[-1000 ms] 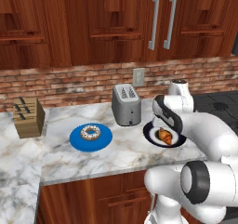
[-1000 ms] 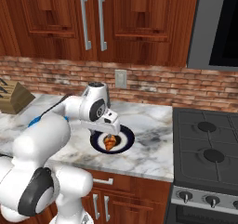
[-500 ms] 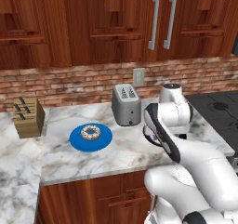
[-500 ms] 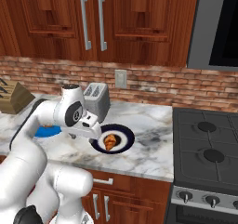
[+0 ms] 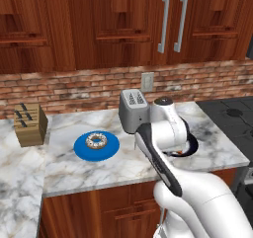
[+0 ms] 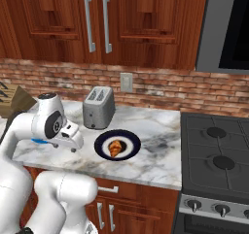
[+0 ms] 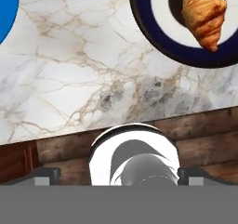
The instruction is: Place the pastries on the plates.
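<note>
A bright blue plate (image 5: 109,150) lies on the marble counter with the ring donut (image 5: 96,141) on it. To its right, a dark navy plate (image 6: 131,140) with a white ring carries a golden croissant (image 6: 115,148). In the left base view my arm hides most of the navy plate (image 5: 194,144). My gripper (image 6: 73,146) hangs open and empty above the counter's front edge, between the two plates. In the hand view the gripper (image 7: 120,175) shows spread fingertips (image 7: 46,174), the blue plate (image 7: 5,14) at the top left, and the navy plate (image 7: 153,42) with the croissant (image 7: 203,14) at the top right.
A silver toaster (image 6: 98,108) stands behind the navy plate against the brick wall. A wooden knife block (image 5: 30,125) sits at the counter's left end. A black stove (image 6: 219,160) adjoins the counter on the right. Wooden cabinets hang above.
My arm has swung away from the navy plate toward the left, and the hand now hangs between the plates. The croissant stays on the navy plate. The jaws stay open.
</note>
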